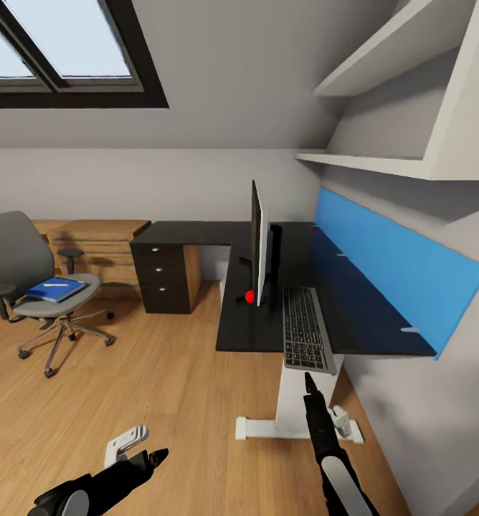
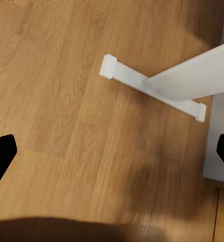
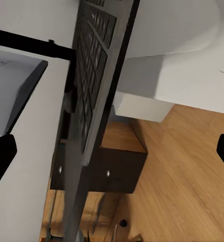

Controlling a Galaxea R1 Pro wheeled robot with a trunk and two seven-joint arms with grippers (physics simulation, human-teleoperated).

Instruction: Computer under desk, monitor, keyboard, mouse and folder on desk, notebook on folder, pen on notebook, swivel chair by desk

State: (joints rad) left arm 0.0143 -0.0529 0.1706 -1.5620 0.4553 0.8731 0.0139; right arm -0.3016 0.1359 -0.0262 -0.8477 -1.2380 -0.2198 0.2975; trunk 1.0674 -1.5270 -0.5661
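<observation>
Both claws spread, holding nothing: right gripper [image 1: 310, 378] just below the near end of the keyboard [image 1: 303, 328], left gripper [image 1: 153, 459] low over the floor. Keyboard lies beside the monitor [image 1: 257, 244] but overhangs the desk [image 1: 354, 301] edge. Best nudged inward, straight along its length. Open floor leftward; wall close on the right.

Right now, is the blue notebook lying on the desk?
No. In the head view the notebook lies on the seat of the swivel chair, well apart from the desk.
</observation>
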